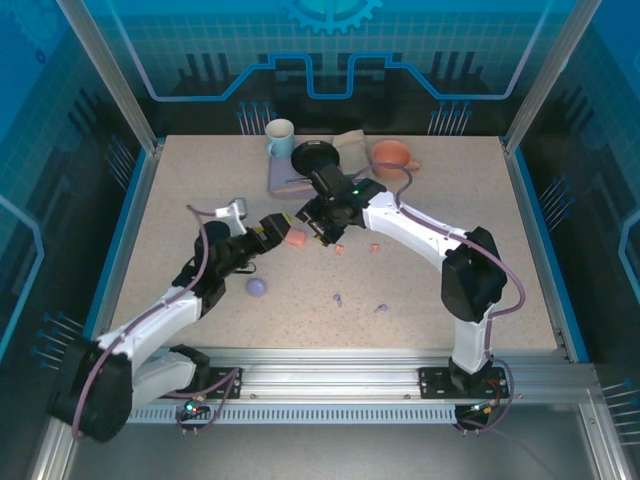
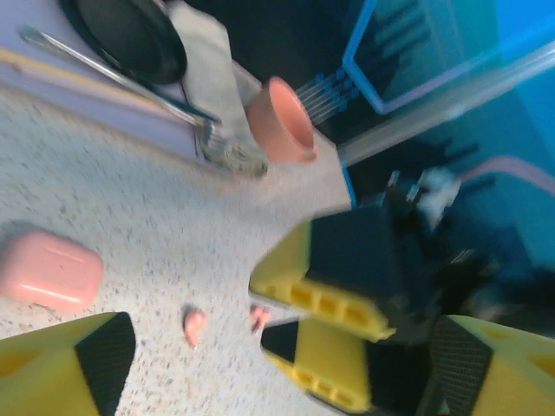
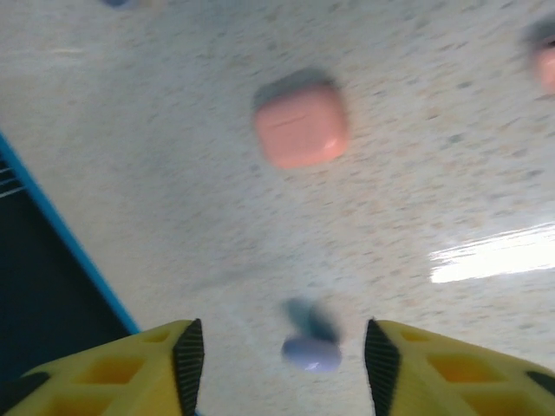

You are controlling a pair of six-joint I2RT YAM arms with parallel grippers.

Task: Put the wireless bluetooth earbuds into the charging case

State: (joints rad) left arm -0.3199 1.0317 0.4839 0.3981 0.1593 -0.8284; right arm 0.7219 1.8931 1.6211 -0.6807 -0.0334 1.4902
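Top external: left gripper (image 1: 272, 230), right gripper (image 1: 316, 228) both parted, empty, flanking salmon-pink pebble-like plastic case (image 1: 294, 238); likely best steadied squarely, tiny salmon-pink plastic earbud (image 1: 340, 249) at its four o'clock.

Sandy, speckled counter (image 1: 200, 200). Pink charging case (image 3: 302, 124) and lilac charging case (image 1: 257, 287). One salmon-pink earbud (image 1: 340, 249), a second pink earbud (image 1: 375, 247). One lilac earbud (image 1: 338, 298), a second lilac earbud (image 1: 381, 307). Yellow left claw (image 1: 270, 232) and yellow right claw (image 3: 277, 342), both with black pads. Pale blue mug (image 1: 280, 138). Orange-pink cup (image 1: 392, 155). Black round dish (image 1: 318, 155). Bright blue walls (image 1: 420, 50) with a thin grid pattern.
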